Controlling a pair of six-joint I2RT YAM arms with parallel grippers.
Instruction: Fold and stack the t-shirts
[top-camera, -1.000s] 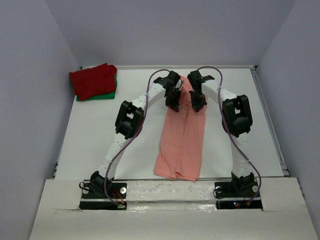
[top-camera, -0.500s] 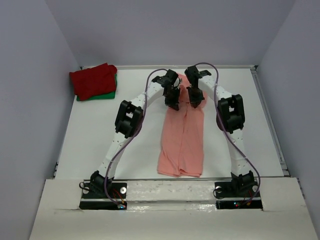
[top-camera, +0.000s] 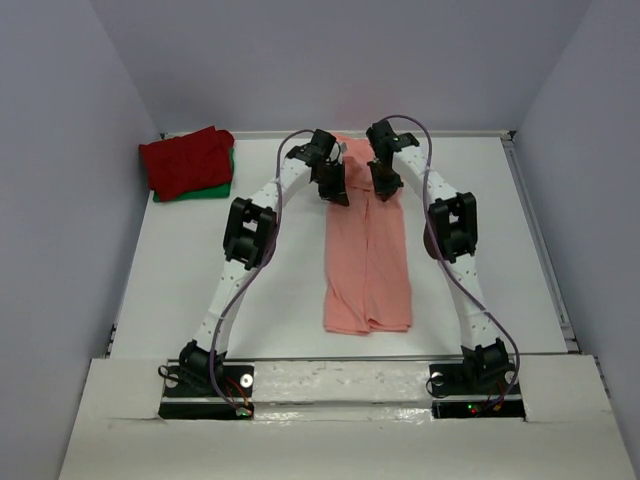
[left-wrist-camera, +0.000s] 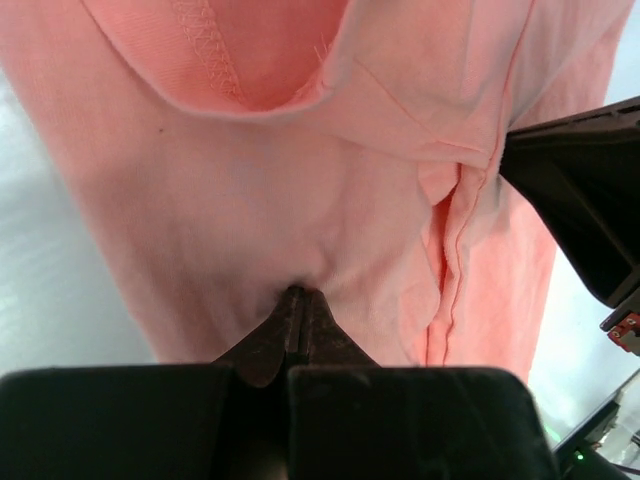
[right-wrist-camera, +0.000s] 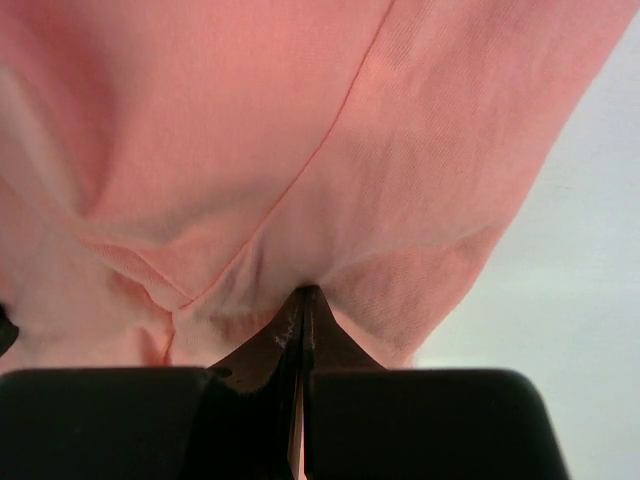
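The salmon-pink t-shirt lies as a long narrow strip down the middle of the table, folded lengthwise. My left gripper is shut on its far left edge; in the left wrist view the cloth bunches at the closed tips. My right gripper is shut on its far right edge; in the right wrist view the cloth is pinched between the tips. The dark red t-shirt lies folded on the green t-shirt at the far left.
White walls enclose the table at the left, back and right. The right gripper's black body shows at the right edge of the left wrist view.
Both grippers have moved toward the back of the table, dragging the pink shirt away from the near edge. The strip has straightened.
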